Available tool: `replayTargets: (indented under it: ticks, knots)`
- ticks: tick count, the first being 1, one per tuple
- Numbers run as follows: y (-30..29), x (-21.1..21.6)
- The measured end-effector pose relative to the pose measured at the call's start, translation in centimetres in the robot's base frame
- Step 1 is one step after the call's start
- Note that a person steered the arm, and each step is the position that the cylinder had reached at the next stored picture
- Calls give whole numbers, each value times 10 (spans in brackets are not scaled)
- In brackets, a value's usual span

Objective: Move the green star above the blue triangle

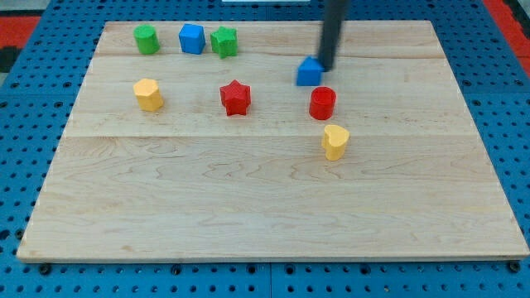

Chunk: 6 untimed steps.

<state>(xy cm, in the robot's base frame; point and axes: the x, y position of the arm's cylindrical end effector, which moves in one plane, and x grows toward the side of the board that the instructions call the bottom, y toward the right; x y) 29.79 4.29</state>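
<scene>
Fingerless, my tip (325, 67) is sitting just beside the blue triangle (309, 72), at its right edge toward the view's top, holding nothing since a plain rod has no jaws to open or close. Well off to my tip's left along the view's top, the green star (224, 41) is resting beside the blue cube (191, 38), with a green cylinder (146, 39) farther left. Judging by that spacing, the move is looking hardly begun: the star is remaining to be pushed rightward to a spot above the triangle.
</scene>
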Motion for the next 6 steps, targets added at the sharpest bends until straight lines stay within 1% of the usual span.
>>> replayTargets:
  ticks: [1,2,3,5,6]
  knots:
    - [-119,-4]
    - [-133,-36]
    - [-188,-45]
    - [-141,-68]
    - [-154,-84]
